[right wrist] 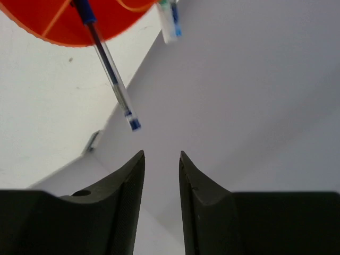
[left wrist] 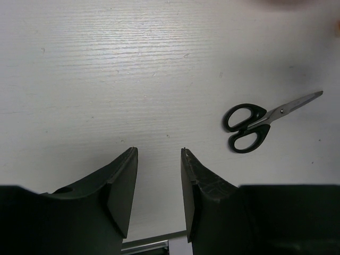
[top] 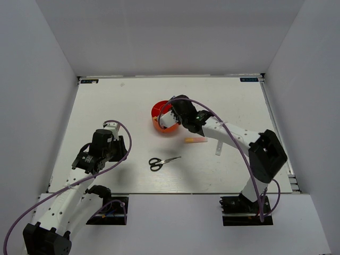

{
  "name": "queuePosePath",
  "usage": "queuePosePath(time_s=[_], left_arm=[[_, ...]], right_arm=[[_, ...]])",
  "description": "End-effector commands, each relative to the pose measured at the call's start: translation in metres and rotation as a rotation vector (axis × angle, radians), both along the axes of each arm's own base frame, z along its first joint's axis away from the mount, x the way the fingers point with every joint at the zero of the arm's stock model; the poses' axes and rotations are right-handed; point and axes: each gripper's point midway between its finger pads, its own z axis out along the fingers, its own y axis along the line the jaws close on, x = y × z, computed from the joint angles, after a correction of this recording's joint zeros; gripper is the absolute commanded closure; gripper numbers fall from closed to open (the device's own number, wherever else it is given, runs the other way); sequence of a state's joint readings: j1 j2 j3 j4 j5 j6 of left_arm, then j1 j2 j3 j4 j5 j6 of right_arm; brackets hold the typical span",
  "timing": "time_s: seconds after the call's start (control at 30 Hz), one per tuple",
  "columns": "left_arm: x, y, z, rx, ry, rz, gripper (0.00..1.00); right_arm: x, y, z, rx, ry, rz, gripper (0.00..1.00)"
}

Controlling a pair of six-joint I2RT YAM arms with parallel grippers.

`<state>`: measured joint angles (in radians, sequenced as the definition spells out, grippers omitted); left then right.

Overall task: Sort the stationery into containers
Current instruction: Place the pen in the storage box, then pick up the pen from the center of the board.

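Since our right gripper [right wrist: 161, 154] sits parted and empty at the orange organiser [right wrist: 58, 26], we figure the blue pen [right wrist: 109, 69] leaning inside is dropped off; left gripper [left wrist: 158, 151], parted and empty too, hovers near the scissors [left wrist: 255, 122].

Overhead view on table [top: 106, 106], wrist views close, left shares scissors [left wrist: 254, 125]

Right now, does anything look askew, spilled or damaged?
Nothing spilled or damaged. The slim blue pen sticks out aslant over the rim of the round orange plastic organiser; black-handled scissors and orange-yellow marker lie loose.
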<state>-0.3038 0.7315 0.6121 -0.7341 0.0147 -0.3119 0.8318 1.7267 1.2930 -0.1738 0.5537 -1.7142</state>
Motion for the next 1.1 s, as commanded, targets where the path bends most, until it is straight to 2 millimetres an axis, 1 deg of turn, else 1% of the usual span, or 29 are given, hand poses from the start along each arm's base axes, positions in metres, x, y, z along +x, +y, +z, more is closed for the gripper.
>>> queuePosePath(time_s=[0.0, 0.03, 0.07, 0.1, 0.13, 0.17, 0.2, 0.23, 0.27, 0.3, 0.33, 0.37, 0.4, 0.43, 0.47, 0.5, 0.53, 0.57, 0.63, 0.67, 0.73, 0.77, 0.8, 0.83, 0.9, 0.93, 1.0, 1.03, 1.07], left_arm=[[0.001, 0.003, -0.001, 0.011, -0.007, 0.004, 0.51], [0.000, 0.003, -0.001, 0.010, -0.007, 0.003, 0.52], [0.000, 0.002, 0.000, 0.009, -0.008, 0.004, 0.54], [0.000, 0.002, -0.002, 0.008, -0.003, -0.001, 0.61], [0.000, 0.002, -0.002, 0.008, -0.002, 0.002, 0.72], [0.000, 0.000, -0.001, 0.004, -0.007, -0.008, 0.98], [0.000, 0.001, -0.002, 0.006, -0.004, -0.007, 1.00], [0.000, 0.001, -0.002, 0.004, -0.004, -0.005, 1.00], [0.000, -0.001, -0.001, -0.004, -0.008, -0.016, 1.00], [0.000, -0.006, 0.000, -0.017, -0.014, -0.041, 1.00], [-0.002, -0.011, 0.002, -0.044, -0.019, -0.068, 1.00], [-0.001, -0.017, 0.002, -0.058, -0.033, -0.103, 0.97], [-0.008, -0.041, 0.012, -0.158, -0.052, -0.231, 0.82], [-0.004, -0.052, 0.022, -0.200, -0.102, -0.282, 0.72], [-0.006, -0.059, 0.020, -0.225, -0.105, -0.324, 0.63], [-0.009, -0.077, 0.033, -0.303, -0.129, -0.416, 0.53], [-0.010, -0.082, 0.036, -0.313, -0.124, -0.447, 0.51], [-0.011, -0.089, 0.041, -0.314, -0.116, -0.477, 0.49], [-0.011, -0.089, 0.038, -0.277, -0.102, -0.485, 0.47], [-0.012, -0.093, 0.038, -0.255, -0.102, -0.509, 0.47], [-0.011, -0.091, 0.035, -0.225, -0.099, -0.507, 0.45], [-0.013, -0.090, 0.032, -0.216, -0.089, -0.504, 0.45], [-0.013, -0.089, 0.030, -0.211, -0.089, -0.501, 0.45], [-0.011, -0.085, 0.025, -0.190, -0.091, -0.480, 0.45], [-0.012, -0.082, 0.020, -0.181, -0.085, -0.474, 0.45], [-0.012, -0.080, 0.018, -0.173, -0.079, -0.463, 0.45], [-0.014, -0.079, 0.015, -0.168, -0.076, -0.459, 0.45], [-0.014, -0.077, 0.014, -0.161, -0.071, -0.451, 0.45], [-0.014, -0.077, 0.014, -0.159, -0.073, -0.453, 0.45]], right_arm=[[-0.017, -0.009, 0.070, 0.350, -0.012, -0.102, 0.64], [-0.021, -0.016, 0.071, 0.392, 0.021, -0.138, 0.66], [-0.026, -0.020, 0.070, 0.503, 0.064, -0.202, 0.72], [-0.036, -0.027, 0.081, 0.630, 0.129, -0.238, 0.81], [-0.044, -0.039, 0.070, 0.678, 0.204, -0.314, 1.00], [-0.057, -0.044, 0.064, 0.688, 0.281, -0.327, 1.00], [-0.066, -0.046, 0.056, 0.715, 0.358, -0.328, 1.00], [-0.085, -0.047, 0.045, 0.770, 0.471, -0.363, 1.00], [-0.091, -0.060, 0.033, 0.765, 0.529, -0.402, 1.00], [-0.099, -0.063, 0.019, 0.765, 0.583, -0.414, 0.99], [-0.118, -0.059, 0.009, 0.804, 0.681, -0.394, 0.77], [-0.119, -0.068, 0.001, 0.814, 0.703, -0.423, 0.39], [-0.127, -0.073, -0.014, 0.824, 0.750, -0.477, 0.29], [-0.138, -0.075, -0.022, 0.852, 0.820, -0.485, 0.26], [-0.147, -0.083, -0.037, 0.859, 0.873, -0.545, 0.26], [-0.153, -0.081, -0.040, 0.884, 0.916, -0.550, 0.28], [-0.161, -0.081, -0.050, 0.908, 0.974, -0.563, 0.32], [-0.167, -0.085, -0.062, 0.905, 1.008, -0.585, 0.42], [-0.174, -0.083, -0.075, 0.909, 1.079, -0.582, 0.54], [-0.185, -0.076, -0.084, 0.886, 1.157, -0.505, 0.57], [-0.188, -0.072, -0.095, 0.876, 1.178, -0.420, 0.51], [-0.194, -0.069, -0.102, 0.847, 1.193, -0.311, 0.47], [-0.193, -0.069, -0.106, 0.846, 1.179, -0.277, 0.42], [-0.189, -0.065, -0.114, 0.837, 1.148, -0.210, 0.40], [-0.185, -0.060, -0.117, 0.818, 1.141, -0.124, 0.38], [-0.180, -0.054, -0.114, 0.821, 1.144, -0.103, 0.36], [-0.177, -0.053, -0.127, 0.779, 1.178, -0.104, 0.34], [-0.164, -0.046, -0.115, 0.792, 1.147, -0.083, 0.34], [-0.161, -0.044, -0.119, 0.784, 1.155, -0.087, 0.34]])
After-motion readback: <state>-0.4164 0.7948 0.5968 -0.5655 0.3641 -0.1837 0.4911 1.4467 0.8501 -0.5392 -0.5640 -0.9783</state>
